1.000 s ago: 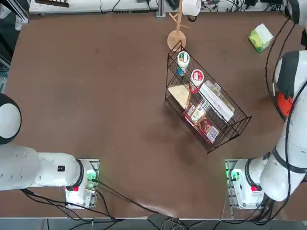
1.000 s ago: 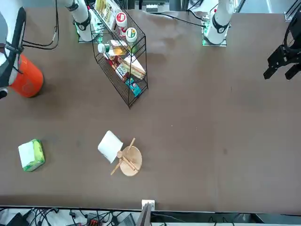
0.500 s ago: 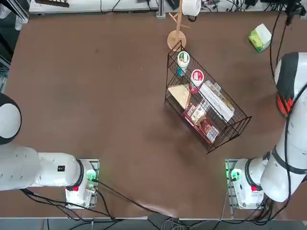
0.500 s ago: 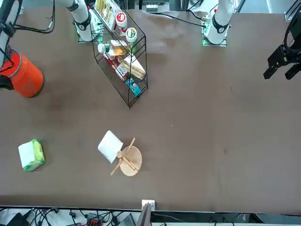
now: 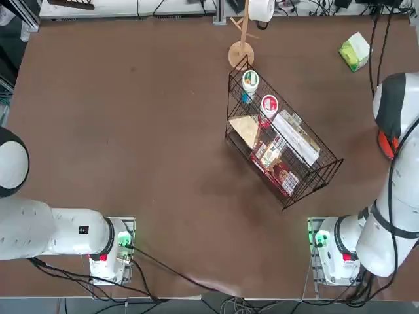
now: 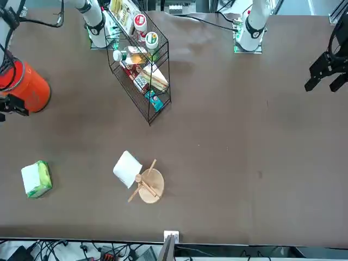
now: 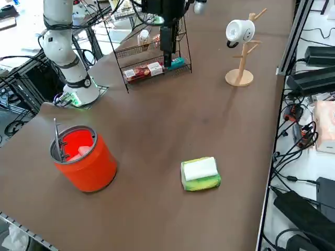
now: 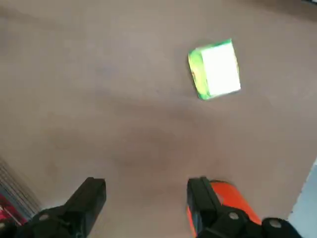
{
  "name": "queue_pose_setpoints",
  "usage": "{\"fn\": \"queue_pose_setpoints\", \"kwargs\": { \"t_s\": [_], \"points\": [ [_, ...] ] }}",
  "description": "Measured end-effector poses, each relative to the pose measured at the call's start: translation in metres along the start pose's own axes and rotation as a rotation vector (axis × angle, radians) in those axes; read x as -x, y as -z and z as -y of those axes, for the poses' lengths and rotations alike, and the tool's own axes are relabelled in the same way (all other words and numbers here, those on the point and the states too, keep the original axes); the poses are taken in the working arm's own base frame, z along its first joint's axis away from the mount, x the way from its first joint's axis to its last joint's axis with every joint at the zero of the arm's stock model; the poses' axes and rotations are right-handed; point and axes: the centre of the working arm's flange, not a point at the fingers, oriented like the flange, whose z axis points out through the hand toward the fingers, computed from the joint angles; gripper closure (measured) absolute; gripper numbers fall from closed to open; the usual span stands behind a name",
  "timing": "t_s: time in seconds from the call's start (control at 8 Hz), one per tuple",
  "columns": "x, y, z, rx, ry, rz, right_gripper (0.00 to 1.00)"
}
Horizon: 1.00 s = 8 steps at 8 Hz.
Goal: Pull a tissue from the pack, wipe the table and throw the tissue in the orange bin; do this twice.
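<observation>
Listing what you have on the bench [image 5: 131, 131] at this moment:

Right gripper [image 8: 146, 198]: you see it hanging above the bench near the orange bin, with bare brown surface below it; its fingers [image 8: 89, 196] stand spread apart, holding nothing.

Pack [image 7: 200, 173]: lies flat on the bench, white top up, green sides showing. You find it at the far right corner in the top view [image 5: 355, 51], and well apart from the gripper in the wrist view [image 8: 214, 69].

Orange bin [image 7: 84, 157]: stands upright near the bench's right edge, between the pack and the right arm's base. White material lies inside it, and a thin grey handle leans at its rim. In the front view it sits at the left edge [image 6: 24, 87]; the wrist view catches part of it beside one finger [image 8: 233, 203].

Wire rack basket [image 5: 278, 140]: black, set at an angle mid-bench, loaded with jars and packets.

Mug [image 7: 238, 30]: white, hung on a wooden stand [image 7: 242, 63] at the far edge, just beyond the rack.

Bench surface: you see matte dark brown, with no tissue lying loose on it.
</observation>
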Motion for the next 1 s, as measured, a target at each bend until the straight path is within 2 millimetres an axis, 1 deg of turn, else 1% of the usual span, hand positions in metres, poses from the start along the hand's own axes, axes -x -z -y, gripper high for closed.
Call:
{"fn": "queue_pose_setpoints", "kwargs": {
  "t_s": [0.25,0.38,0.5,0.62,0.75,0.88,1.0],
  "points": [
    [0.005,0.018,0.004,-0.104,-0.021,-0.066,0.0],
    [0.01,0.028,0.001,-0.161,-0.042,-0.098,0.0],
    [0.018,0.043,0.003,-0.177,-0.056,-0.116,0.0],
    [0.025,0.058,0.015,-0.148,-0.052,-0.113,0.0],
    [0.028,0.07,0.036,-0.116,-0.054,-0.107,0.0],
    [0.032,0.078,0.06,-0.099,-0.069,-0.1,0.0],
    [0.037,0.08,0.079,-0.085,-0.071,-0.087,0.0]
  ]
}}
